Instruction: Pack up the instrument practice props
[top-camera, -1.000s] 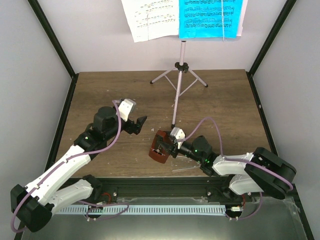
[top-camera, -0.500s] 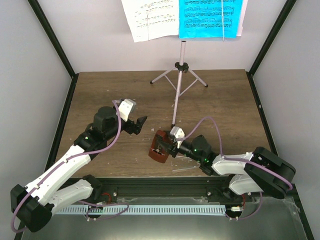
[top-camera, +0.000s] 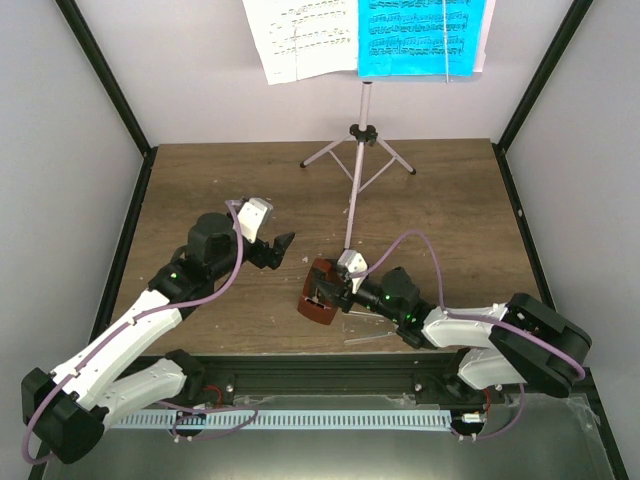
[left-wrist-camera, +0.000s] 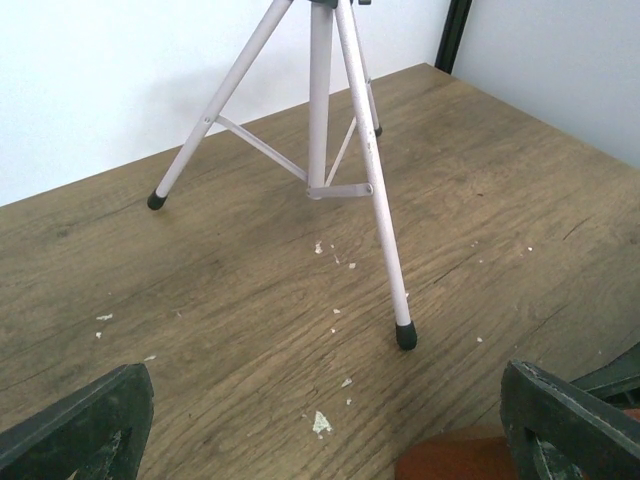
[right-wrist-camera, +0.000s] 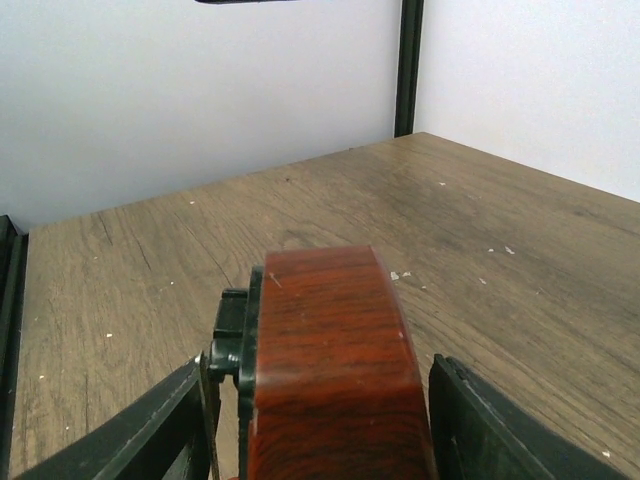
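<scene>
The brown wooden metronome (top-camera: 318, 297) stands upright on the table near the front middle. My right gripper (top-camera: 338, 288) straddles it. In the right wrist view the metronome (right-wrist-camera: 330, 360) fills the space between the fingers (right-wrist-camera: 500, 430), with a narrow gap beside the right one, so the jaws stand open around it. My left gripper (top-camera: 272, 250) hovers open and empty to the left, facing the pale pink music stand (top-camera: 364, 135). The stand's tripod legs (left-wrist-camera: 318, 110) rest on the table. A white sheet (top-camera: 300, 38) and a cyan sheet (top-camera: 420, 35) rest on its desk.
The stand's nearest foot (left-wrist-camera: 405, 335) sits just beyond the metronome's corner (left-wrist-camera: 450, 462). A pale see-through piece (top-camera: 372, 339) lies on the table by the right arm. White walls and black frame posts (top-camera: 530, 95) enclose the wooden table (top-camera: 200, 180). Small crumbs dot the wood.
My right gripper has crept slightly forward along the metronome and its jaws have eased a little wider. The left arm, stand and sheets have not moved.
</scene>
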